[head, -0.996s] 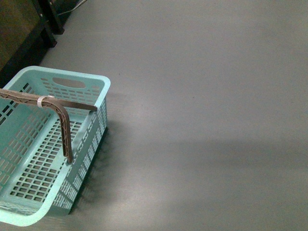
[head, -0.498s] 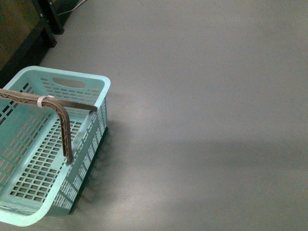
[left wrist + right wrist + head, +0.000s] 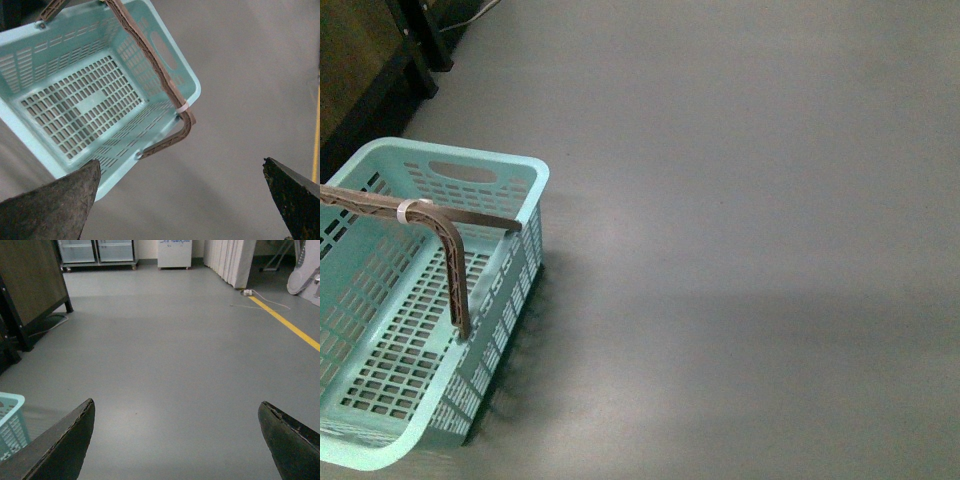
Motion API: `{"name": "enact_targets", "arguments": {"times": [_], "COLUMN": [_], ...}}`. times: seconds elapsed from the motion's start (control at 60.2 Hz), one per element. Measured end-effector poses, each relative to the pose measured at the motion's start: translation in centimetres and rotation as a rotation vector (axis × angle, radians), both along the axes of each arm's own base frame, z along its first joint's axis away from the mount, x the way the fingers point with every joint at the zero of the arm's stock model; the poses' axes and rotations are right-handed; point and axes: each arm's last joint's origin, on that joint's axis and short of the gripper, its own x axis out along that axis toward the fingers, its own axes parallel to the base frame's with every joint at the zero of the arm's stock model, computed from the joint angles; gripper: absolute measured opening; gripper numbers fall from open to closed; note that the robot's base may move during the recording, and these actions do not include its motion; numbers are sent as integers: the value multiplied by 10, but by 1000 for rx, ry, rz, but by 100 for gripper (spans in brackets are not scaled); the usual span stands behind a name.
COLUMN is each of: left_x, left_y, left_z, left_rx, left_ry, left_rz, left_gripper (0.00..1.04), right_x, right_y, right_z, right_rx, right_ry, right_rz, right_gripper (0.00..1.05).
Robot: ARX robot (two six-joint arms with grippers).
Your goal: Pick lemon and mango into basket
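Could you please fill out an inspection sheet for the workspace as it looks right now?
Surface: bare grey floor, evenly lit.
Job's things: basket stands on the floor at the robot's left, nothing inside it, brown handle folded across the top. Lemon and mango: nothing seen.
Clutter: nothing seen.
Grippers: left gripper open, holding nothing, above the basket; right gripper open, holding nothing, facing the open floor.
Cables: white cable with plug lies on the floor far ahead, beside the yellow line.
Surroundings: dark cabinet on a black frame at the left, glass-door units along the back wall.
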Motion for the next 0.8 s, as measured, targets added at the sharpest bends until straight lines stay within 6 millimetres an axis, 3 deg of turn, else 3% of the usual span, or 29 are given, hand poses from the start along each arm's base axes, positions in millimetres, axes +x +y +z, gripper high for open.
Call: {"name": "enact_targets", "arguments": {"times": [0.216, 0.399, 0.797], "left_x": [61, 117, 208], "left_y": [10, 2, -4], "left_z": [-29, -58, -106], "left_rx": [-108, -154, -210], "left_ry": [61, 149, 227], "left_rz": [131, 148, 187], "left_gripper": [98, 98, 98], "right_x": [0, 0, 0], "right_y": [0, 0, 0], "right_z": [0, 0, 0], "right_rx": [0, 0, 0], "right_ry": [0, 0, 0], "right_rz": [0, 0, 0], "right_gripper": [96, 96, 96]}}
